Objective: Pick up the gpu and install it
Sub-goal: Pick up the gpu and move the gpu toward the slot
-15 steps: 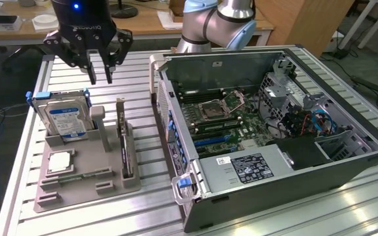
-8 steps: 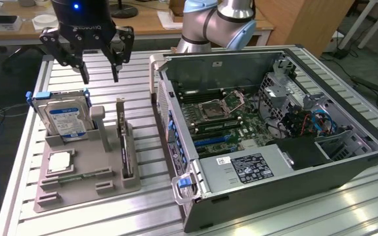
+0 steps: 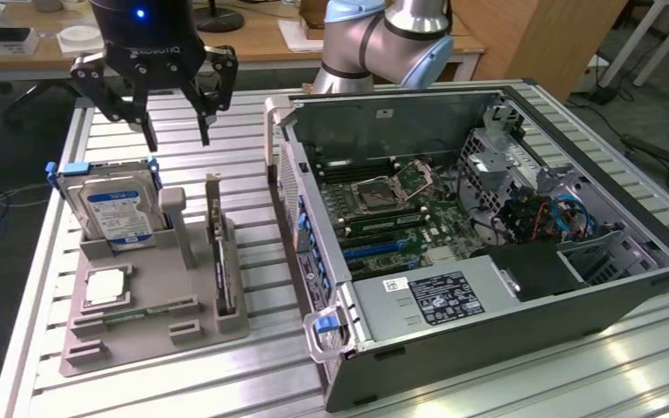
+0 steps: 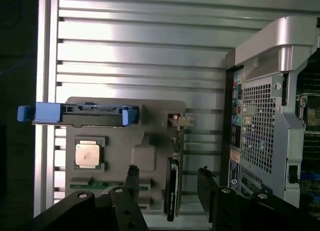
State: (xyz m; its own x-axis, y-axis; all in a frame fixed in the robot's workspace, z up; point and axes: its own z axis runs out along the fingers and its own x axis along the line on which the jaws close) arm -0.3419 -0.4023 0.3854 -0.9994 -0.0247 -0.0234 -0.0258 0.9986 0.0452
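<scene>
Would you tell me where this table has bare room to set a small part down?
The table is bare between the grey holder and its near edge, behind the hard drive toward the far edge, and at the near corner before the computer case. The gap between the gpu and the case is tight, and the holder itself is full.

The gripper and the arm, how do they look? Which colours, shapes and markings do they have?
The gripper is black, with a rounded body, a small blue light and pale lettering on it. Its two fingers are thin black linked bars with round bolts at the joints. The arm is made of silver-grey tubes with light blue caps.
</scene>
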